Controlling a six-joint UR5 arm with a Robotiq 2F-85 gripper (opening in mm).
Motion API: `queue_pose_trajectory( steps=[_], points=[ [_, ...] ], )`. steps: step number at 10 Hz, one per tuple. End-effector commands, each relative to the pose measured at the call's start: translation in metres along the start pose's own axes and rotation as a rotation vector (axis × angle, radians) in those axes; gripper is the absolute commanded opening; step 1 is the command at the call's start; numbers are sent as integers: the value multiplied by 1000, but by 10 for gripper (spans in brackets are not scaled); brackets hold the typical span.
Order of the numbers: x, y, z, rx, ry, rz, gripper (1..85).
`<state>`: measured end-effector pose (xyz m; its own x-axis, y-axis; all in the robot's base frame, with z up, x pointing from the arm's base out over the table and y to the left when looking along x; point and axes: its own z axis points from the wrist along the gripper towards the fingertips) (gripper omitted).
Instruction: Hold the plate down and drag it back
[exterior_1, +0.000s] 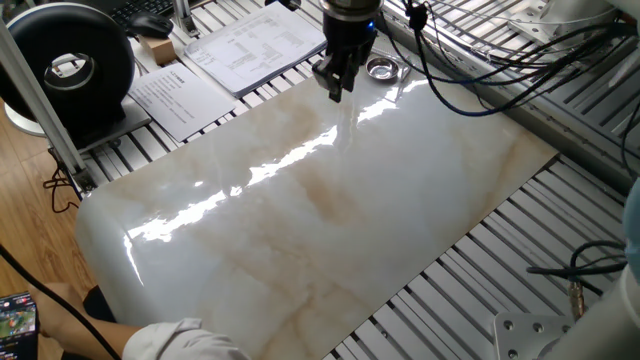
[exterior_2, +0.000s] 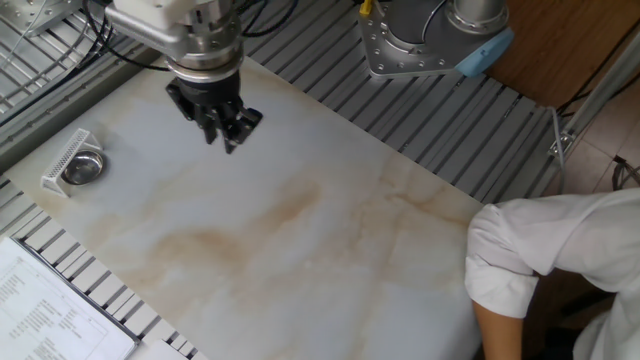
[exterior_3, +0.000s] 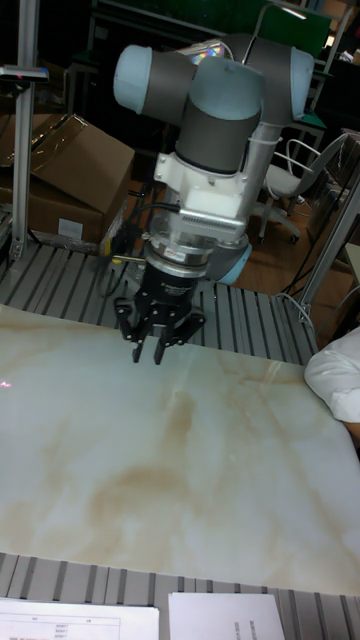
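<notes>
The plate (exterior_1: 381, 69) is a small shiny silver dish at the far edge of the marble slab (exterior_1: 330, 210); in the other fixed view the plate (exterior_2: 82, 168) lies at the slab's left end against a white ridged block (exterior_2: 62, 158). My gripper (exterior_1: 335, 90) hangs above the slab, a short way left of the plate, apart from it. Its fingers point down and look partly open with nothing between them, as the gripper (exterior_2: 228, 141) also appears from the other side. The tall fixed view shows the gripper (exterior_3: 147, 353) well above the slab; the plate is out of that view.
Printed paper sheets (exterior_1: 255, 45) and a black round device (exterior_1: 75, 65) lie beyond the slab's left end. Cables (exterior_1: 470, 70) hang near the arm. A person's white sleeve (exterior_2: 540, 260) rests at the slab's right end. Ribbed metal table (exterior_2: 450, 130) surrounds the slab.
</notes>
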<state>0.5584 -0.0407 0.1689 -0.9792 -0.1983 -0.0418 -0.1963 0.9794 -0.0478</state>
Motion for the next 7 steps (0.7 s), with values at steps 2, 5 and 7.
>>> queue_pose_trajectory(
  steps=[2,5,7],
  points=[
    [-29,-67,23,3,-15,-115,347],
    [-27,-63,24,-16,-3,-30,353],
    [-31,-77,25,27,-19,-27,347]
  ],
)
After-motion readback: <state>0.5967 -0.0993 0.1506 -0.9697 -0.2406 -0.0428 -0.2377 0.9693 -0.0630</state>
